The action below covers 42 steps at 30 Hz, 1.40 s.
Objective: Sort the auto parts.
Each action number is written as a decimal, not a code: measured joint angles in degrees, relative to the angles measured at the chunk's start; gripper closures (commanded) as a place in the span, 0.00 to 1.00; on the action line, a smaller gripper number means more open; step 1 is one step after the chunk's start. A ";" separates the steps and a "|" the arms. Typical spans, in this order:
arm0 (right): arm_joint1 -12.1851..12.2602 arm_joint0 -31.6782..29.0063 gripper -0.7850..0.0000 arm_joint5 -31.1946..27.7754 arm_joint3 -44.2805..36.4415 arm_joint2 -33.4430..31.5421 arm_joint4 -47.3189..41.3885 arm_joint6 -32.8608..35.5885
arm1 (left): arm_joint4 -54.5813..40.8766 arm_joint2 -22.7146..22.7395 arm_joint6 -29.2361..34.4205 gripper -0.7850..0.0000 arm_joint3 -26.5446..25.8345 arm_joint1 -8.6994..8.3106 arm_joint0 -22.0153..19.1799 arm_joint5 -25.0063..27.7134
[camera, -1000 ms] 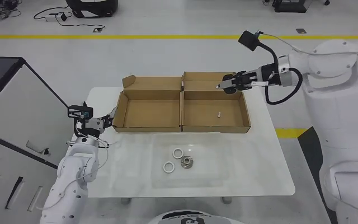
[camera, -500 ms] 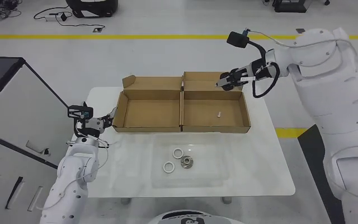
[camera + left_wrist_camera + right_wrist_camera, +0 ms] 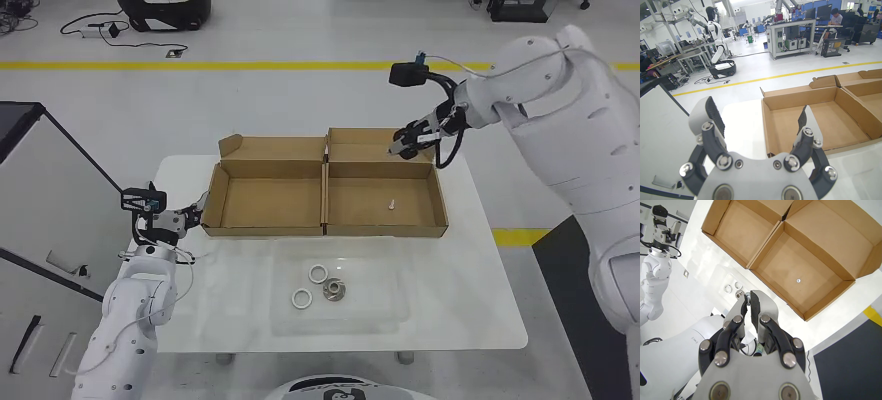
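My right gripper [image 3: 396, 148] hangs above the back edge of the right cardboard box [image 3: 437, 196] and is shut on a small threaded bolt [image 3: 748, 298]. A small silver bolt [image 3: 391, 206] lies on that box's floor, also seen as the bolt [image 3: 798, 280] from the right wrist. The left cardboard box [image 3: 214, 196] holds nothing. Two white rings [image 3: 318, 272] [image 3: 301, 298] and a grey flanged hub [image 3: 333, 290] lie on a clear tray [image 3: 385, 300] at the table's front. My left gripper [image 3: 759, 117] stands open beside the left box's outer wall [image 3: 765, 121].
The white table [image 3: 470, 290] has free room on its right and front sides. Both boxes have raised flaps along their back edges [image 3: 270, 148]. A light grey panel [image 3: 15, 120] with a black frame stands off the table's left side.
The right arm has swung its elbow and wrist round, and its gripper with the bolt has shifted slightly left and back over the right box. The left arm has kept still.
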<state>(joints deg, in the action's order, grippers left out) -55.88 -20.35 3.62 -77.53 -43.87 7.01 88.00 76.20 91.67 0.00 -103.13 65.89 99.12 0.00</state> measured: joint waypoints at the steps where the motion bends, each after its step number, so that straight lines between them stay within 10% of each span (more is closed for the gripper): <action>1: -0.02 0.62 1.00 -0.13 0.44 0.99 -0.14 0.00 | 0.00 0.00 0.00 0.00 0.00 0.00 0.00 0.00; 22: -1.38 9.39 1.00 -2.78 11.71 20.56 -0.12 0.00 | 0.00 0.00 0.00 0.00 0.00 0.00 0.00 0.00; 42: -3.75 9.13 1.00 -0.13 19.22 25.06 9.68 -4.64 | 0.00 0.00 0.00 0.00 0.00 0.00 0.00 0.00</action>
<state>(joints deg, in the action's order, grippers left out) -59.63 -11.22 3.49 -58.31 -18.81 16.69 83.36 76.20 91.67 0.00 -103.13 65.89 99.12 0.00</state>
